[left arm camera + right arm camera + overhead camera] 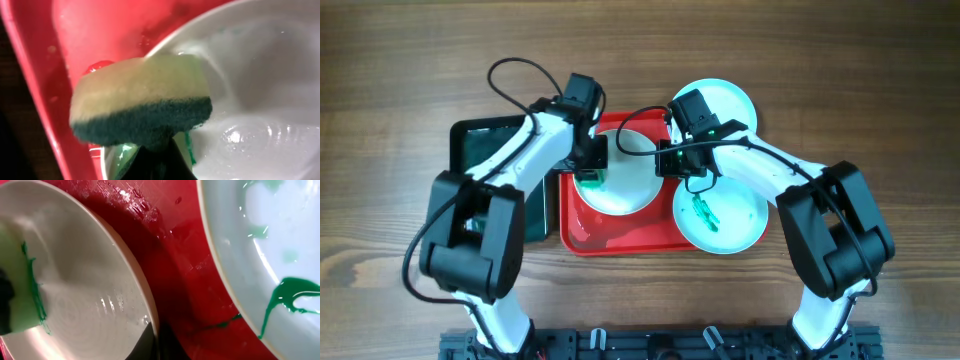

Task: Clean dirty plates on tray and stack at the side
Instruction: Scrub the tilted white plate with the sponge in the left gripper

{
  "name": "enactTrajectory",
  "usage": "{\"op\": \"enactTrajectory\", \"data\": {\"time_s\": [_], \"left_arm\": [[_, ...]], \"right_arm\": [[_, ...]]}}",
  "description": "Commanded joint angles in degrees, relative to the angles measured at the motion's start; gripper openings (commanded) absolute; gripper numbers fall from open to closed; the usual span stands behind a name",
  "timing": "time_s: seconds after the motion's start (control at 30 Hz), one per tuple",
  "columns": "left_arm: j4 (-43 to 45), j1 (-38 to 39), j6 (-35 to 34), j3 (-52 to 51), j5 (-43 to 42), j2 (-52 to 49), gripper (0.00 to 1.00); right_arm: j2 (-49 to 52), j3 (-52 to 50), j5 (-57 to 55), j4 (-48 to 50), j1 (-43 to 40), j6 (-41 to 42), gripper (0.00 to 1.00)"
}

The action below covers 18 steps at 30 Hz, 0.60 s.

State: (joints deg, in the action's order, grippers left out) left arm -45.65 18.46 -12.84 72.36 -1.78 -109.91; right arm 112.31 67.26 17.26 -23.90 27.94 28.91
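The cream-white plate (632,180) lies in the red tray (620,243). My left gripper (590,165) is shut on a yellow sponge with a dark green scouring side (140,100) and holds it at the plate's left inner edge (250,100). My right gripper (670,160) is shut on the plate's right rim (150,315), one finger inside and one outside. A thin green smear (32,290) remains on that plate. A mint-blue plate (735,215) with green smears (287,292) overlaps the tray's right edge. A second mint-blue plate (730,100) lies behind the right arm.
A smaller black tray (485,150) stands left of the red tray, partly under the left arm. The red tray floor (175,255) is wet, with a green streak. Bare wooden table surrounds everything.
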Motion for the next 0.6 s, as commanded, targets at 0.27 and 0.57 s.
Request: {"op": "enactTrajectory", "data": {"time_s": [0.27, 0.57], "left_arm": [[-2.9, 4.6, 2.3, 1.3, -21.1, -5.3, 0.04], [5.4, -2.4, -6.0, 1.5, 4.9, -5.3, 0.04]], "right_arm": [[0.9, 0.7, 0.4, 0.9, 0.0, 0.9, 0.04], [0.9, 0.7, 0.6, 1.0, 0.0, 0.9, 0.04]]}}
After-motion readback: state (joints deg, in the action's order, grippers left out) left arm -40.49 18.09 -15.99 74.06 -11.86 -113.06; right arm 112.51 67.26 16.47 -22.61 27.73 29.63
